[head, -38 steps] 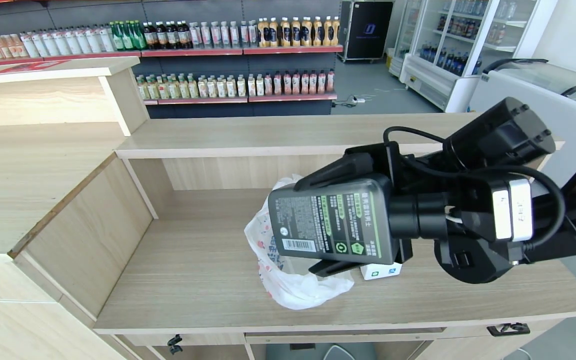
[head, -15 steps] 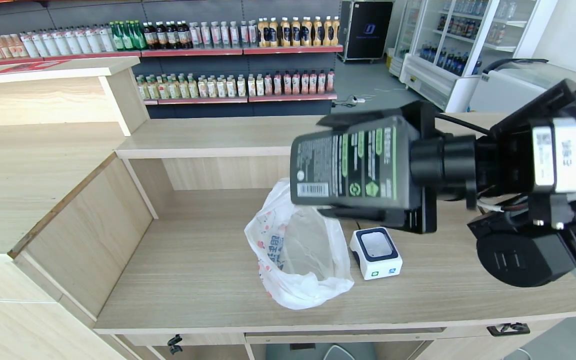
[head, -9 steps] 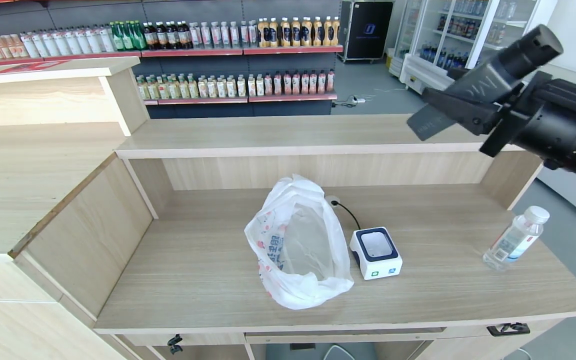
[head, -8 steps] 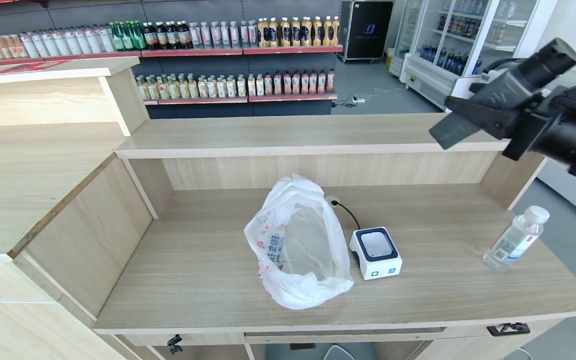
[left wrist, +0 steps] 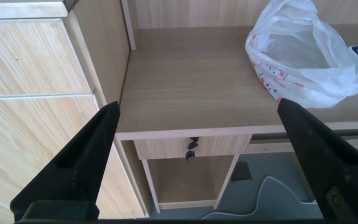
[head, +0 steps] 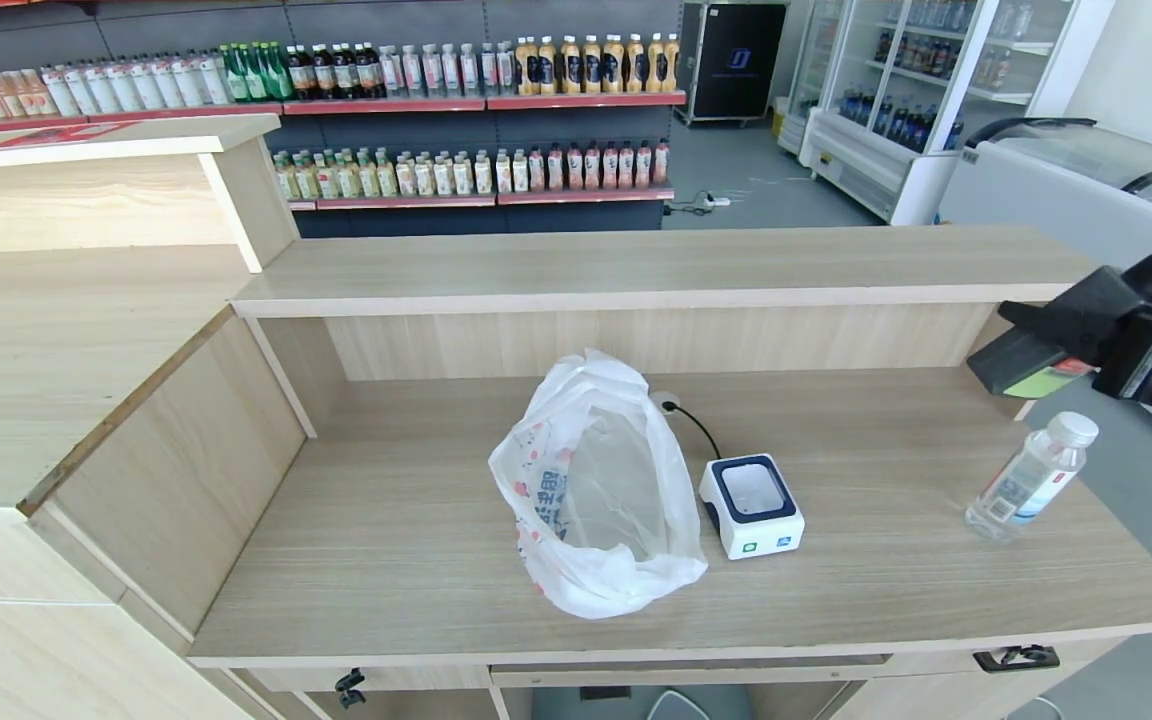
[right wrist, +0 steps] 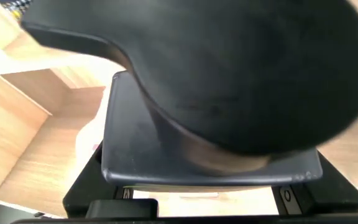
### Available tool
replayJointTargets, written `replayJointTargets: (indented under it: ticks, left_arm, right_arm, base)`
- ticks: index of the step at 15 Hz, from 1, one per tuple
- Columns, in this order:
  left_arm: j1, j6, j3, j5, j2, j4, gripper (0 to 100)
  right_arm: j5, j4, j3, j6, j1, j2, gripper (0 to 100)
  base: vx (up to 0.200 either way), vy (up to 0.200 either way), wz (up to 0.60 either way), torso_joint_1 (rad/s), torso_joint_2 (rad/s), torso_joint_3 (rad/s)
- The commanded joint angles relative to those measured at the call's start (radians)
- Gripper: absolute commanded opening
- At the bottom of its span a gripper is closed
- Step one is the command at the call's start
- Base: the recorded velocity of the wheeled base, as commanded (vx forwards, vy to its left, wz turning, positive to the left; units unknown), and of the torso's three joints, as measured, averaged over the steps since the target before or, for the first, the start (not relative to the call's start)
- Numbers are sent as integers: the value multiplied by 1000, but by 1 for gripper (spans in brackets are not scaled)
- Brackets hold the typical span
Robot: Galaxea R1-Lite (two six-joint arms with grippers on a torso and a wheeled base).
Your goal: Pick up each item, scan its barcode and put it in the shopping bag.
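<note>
Gaping wide and empty, the left fingers (left wrist: 73, 168) hang before the left front corner of the desk (head: 386, 560). Mid-desk the shopping bag (head: 596, 490) slumps open-mouthed, scanner (head: 751, 505) just beside it; a water bottle (head: 1031, 478) stands near the right edge, right fingers (head: 1066, 312) clamping a dark bottle (head: 1036, 380) above it.

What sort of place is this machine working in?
Most likely a small grocery or convenience shop, at its checkout. Along the back wall run shelves of bottled drinks, glass-door fridges stand nearby, and the wooden counter carries a barcode scanner and a plastic shopping bag.
</note>
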Motion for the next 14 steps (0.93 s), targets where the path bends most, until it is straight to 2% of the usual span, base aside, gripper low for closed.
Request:
replayJointTargets:
  ticks: [1,5,7,9,12,14]
  left_arm:
    - [0,0,0,0,0,0,100]
    - [0,0,0,0,2,0,100]
    - [2,0,0,0,0,0,100]
    - [0,0,0,0,0,0,100]
    - [0,0,0,0,0,0,100]
    - [0,0,0,0,0,0,100]
  right_arm:
    - [-2,-3,12,-20,-31,82,0]
    - [-5,20,63,-153,-86,94,0]
    - [-5,113,57,-179,-91,72,0]
    - [-5,149,57,-201,-91,69,0]
    - [-70,166,45,-279,-89,68,0]
    - [-80,288,-15,-284,-85,59,0]
  base:
    - [0,0,0,0,0,0]
    - [0,0,0,0,0,0]
    - [0,0,0,0,0,0]
    - [0,0,0,0,0,0]
    - [0,0,0,0,0,0]
    - [0,0,600,5,2,5]
